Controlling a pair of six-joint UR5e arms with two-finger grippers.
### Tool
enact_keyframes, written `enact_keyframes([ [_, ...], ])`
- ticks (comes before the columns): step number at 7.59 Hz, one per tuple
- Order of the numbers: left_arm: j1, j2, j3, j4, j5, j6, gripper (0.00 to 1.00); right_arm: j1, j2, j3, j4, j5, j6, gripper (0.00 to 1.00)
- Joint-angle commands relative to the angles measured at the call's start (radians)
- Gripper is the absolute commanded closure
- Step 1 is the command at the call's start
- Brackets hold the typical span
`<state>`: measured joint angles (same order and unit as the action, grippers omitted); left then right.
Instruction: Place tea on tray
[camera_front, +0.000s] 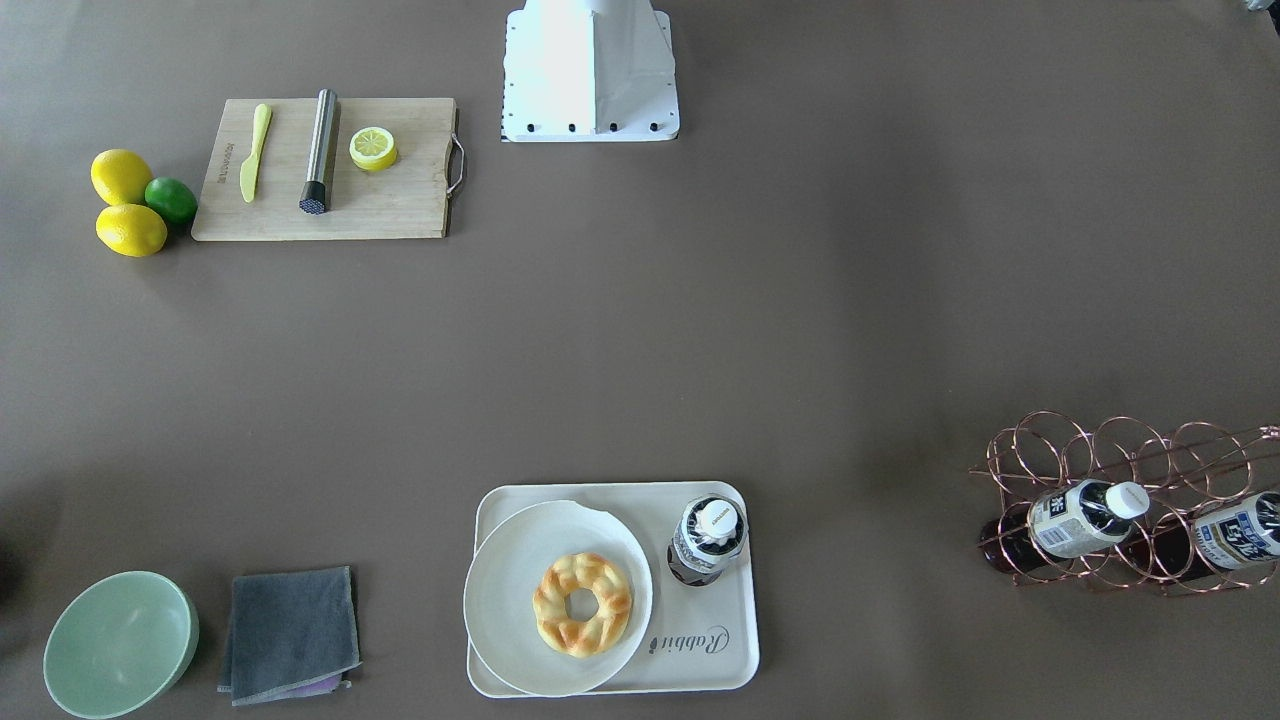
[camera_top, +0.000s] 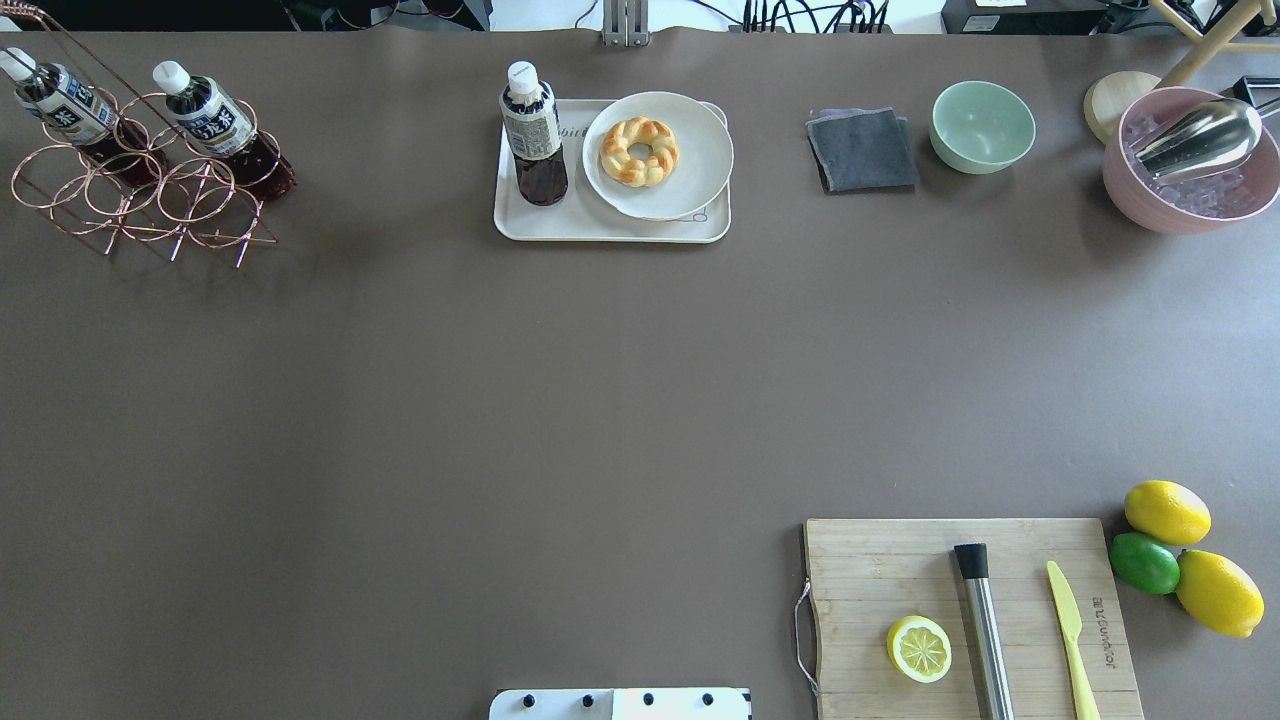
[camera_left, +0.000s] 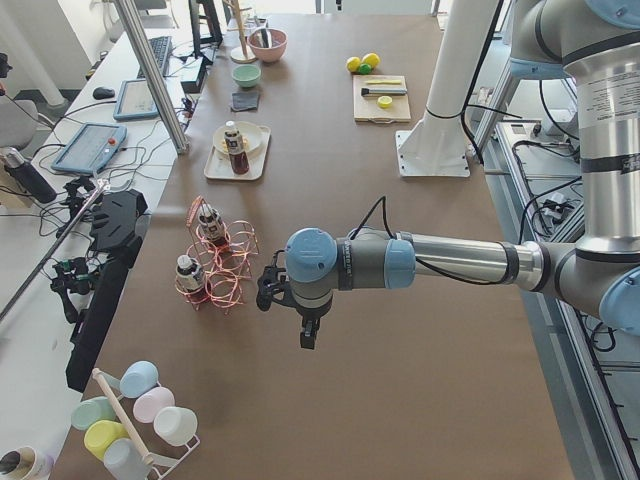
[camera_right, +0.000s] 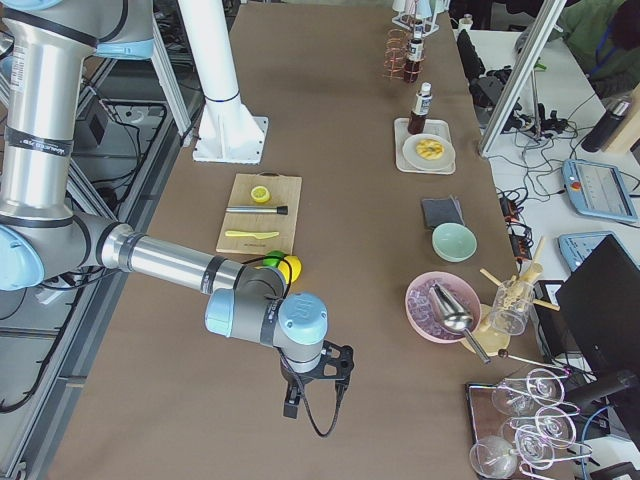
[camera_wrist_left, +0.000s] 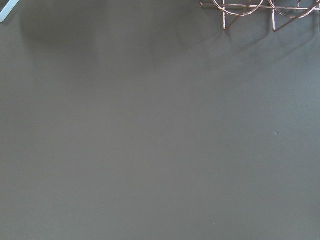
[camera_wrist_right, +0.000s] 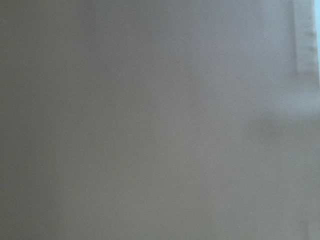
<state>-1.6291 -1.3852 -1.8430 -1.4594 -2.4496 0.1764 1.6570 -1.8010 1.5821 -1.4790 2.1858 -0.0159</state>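
Observation:
One tea bottle (camera_front: 708, 540) (camera_top: 533, 135) with a white cap stands upright on the cream tray (camera_front: 700, 655) (camera_top: 600, 230), beside a round plate (camera_top: 690, 185) that holds a braided pastry. Two more tea bottles (camera_top: 215, 115) (camera_top: 65, 105) lie in the copper wire rack (camera_top: 150, 200). My left gripper (camera_left: 268, 295) hangs over bare table near the rack, far from the tray. The right gripper (camera_right: 300, 395) hovers over bare table at the opposite end. Both show only in the side views, so I cannot tell whether they are open or shut. Nothing is seen in either.
A wooden cutting board (camera_top: 900, 560) carries a lemon half (camera_top: 918, 648), a steel muddler and a yellow knife. Lemons and a lime (camera_top: 1145, 562) lie beside it. A grey cloth (camera_top: 862, 150), green bowl (camera_top: 982, 125) and pink ice bowl (camera_top: 1180, 170) line the far edge.

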Motion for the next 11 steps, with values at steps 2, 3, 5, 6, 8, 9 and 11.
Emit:
enact_keyframes([
  [2, -0.002, 0.002, -0.002, -0.003, 0.0, 0.001, 0.01, -0.043, 0.083, 0.096, -0.07, -0.018, -0.052, 0.0],
  [3, -0.002, 0.0, -0.004, -0.003, 0.0, 0.001, 0.01, -0.066, 0.103, 0.158, -0.128, -0.02, -0.018, 0.0],
  [5, -0.002, -0.002, -0.002, -0.003, 0.0, 0.001, 0.01, -0.078, 0.118, 0.225, -0.199, -0.015, 0.056, 0.0],
  [6, 0.0, -0.003, -0.001, -0.003, 0.0, 0.001, 0.01, -0.08, 0.115, 0.22, -0.198, -0.015, 0.054, 0.0],
  [8, -0.002, -0.005, -0.001, -0.003, 0.0, 0.001, 0.01, -0.088, 0.111, 0.211, -0.195, -0.017, 0.051, 0.0],
  [9, 0.0, -0.005, -0.001, -0.003, 0.0, 0.001, 0.01, -0.088, 0.109, 0.205, -0.193, -0.017, 0.044, 0.0],
  [11, -0.002, 0.0, -0.001, -0.006, 0.0, 0.003, 0.01, -0.088, 0.089, 0.208, -0.192, -0.029, 0.04, 0.0],
])
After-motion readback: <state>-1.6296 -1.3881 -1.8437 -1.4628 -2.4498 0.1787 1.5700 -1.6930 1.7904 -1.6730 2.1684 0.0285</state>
